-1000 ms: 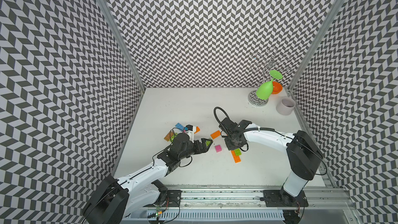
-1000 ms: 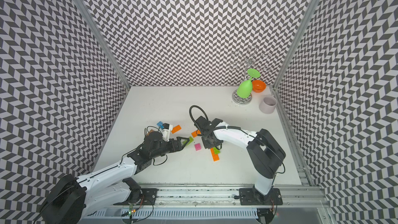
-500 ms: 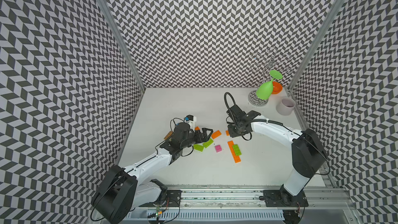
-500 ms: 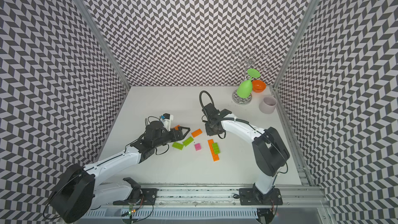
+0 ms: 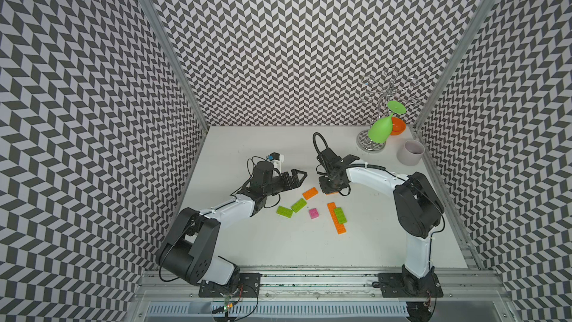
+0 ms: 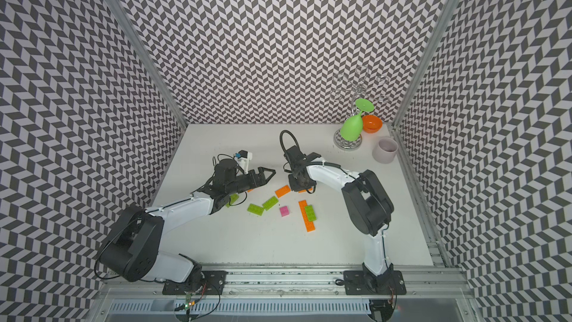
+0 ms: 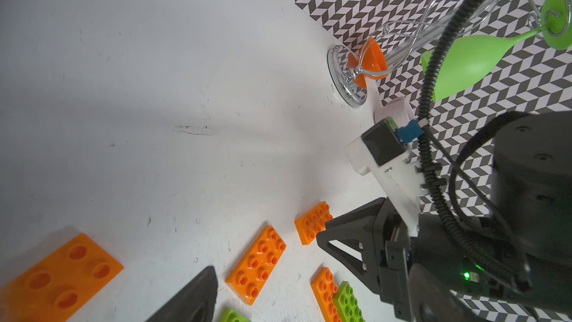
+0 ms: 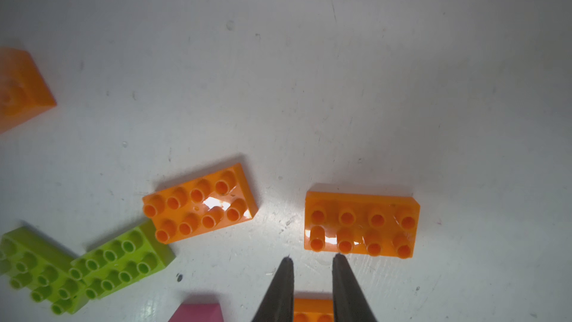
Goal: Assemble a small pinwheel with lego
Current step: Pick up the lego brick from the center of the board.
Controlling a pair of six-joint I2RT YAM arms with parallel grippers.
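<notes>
We look down on the scene, with 6 o'clock nearest us. Closest lies a long orange plate (image 5: 340, 231) with a lime brick (image 5: 340, 215) overlapping it; whether they are pressed together we cannot tell. At its 9 o'clock sit a pink brick (image 5: 313, 213) and two loose lime bricks (image 5: 284, 211). Farther, at the pink one's 12 o'clock, an orange brick (image 5: 310, 193) lies alone. At 1 o'clock the right gripper (image 8: 313, 258) points down, fingers a narrow slit apart and empty, tips just beside a second orange brick (image 8: 362, 224). The left gripper (image 5: 298, 178), at 11 o'clock, is spread wide, holding nothing. We judge the pinwheel barely begun: no blades radiate, and most pieces are loose.
</notes>
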